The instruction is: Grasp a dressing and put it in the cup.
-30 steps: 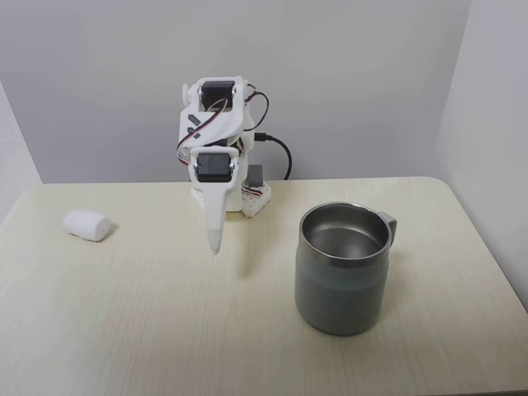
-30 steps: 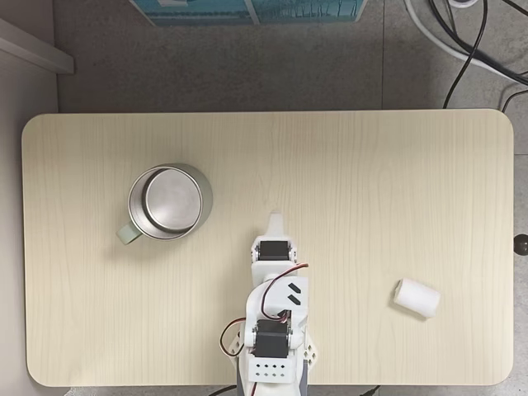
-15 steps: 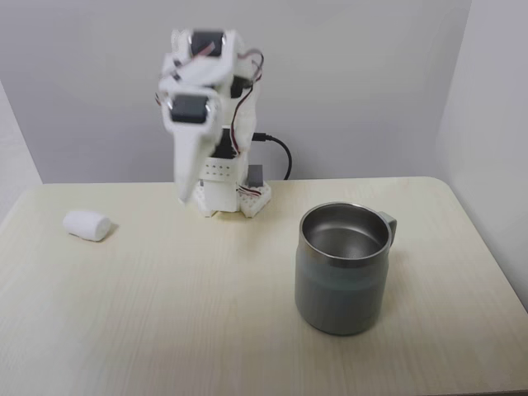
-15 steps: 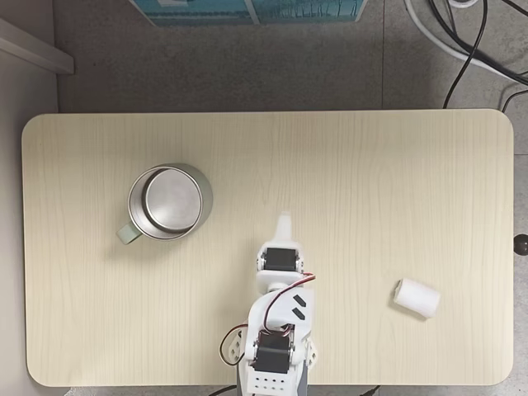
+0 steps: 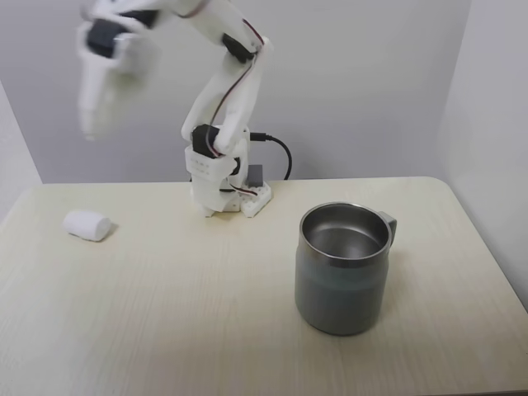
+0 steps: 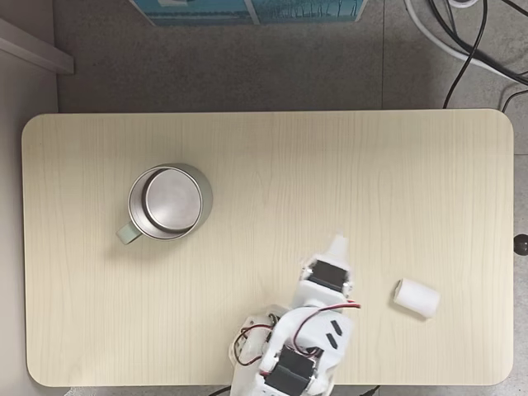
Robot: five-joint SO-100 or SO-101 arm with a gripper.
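Note:
The dressing [image 5: 87,224], a small white soft roll, lies on its side at the left of the table in a fixed view from the front; from above the dressing [image 6: 416,298] is at the right, near the front edge. The cup [image 5: 340,289], a steel mug with a grey-green body, stands upright and empty at the right; from above the cup [image 6: 205,192] is left of centre. My gripper [image 5: 89,130] is raised high above the dressing, blurred by motion, fingers together with nothing in them. From above, my gripper [image 6: 337,242] is to the left of the dressing, still well short of it.
The arm's base [image 5: 223,188] sits at the back of the light wooden table [image 5: 181,313], with a black cable behind it. Walls close in behind and to the right. From above, cables lie on the floor [image 6: 462,49] beyond the table.
The arm has lifted from low over the table's middle and swung toward the dressing's side. Dressing and cup have stayed put.

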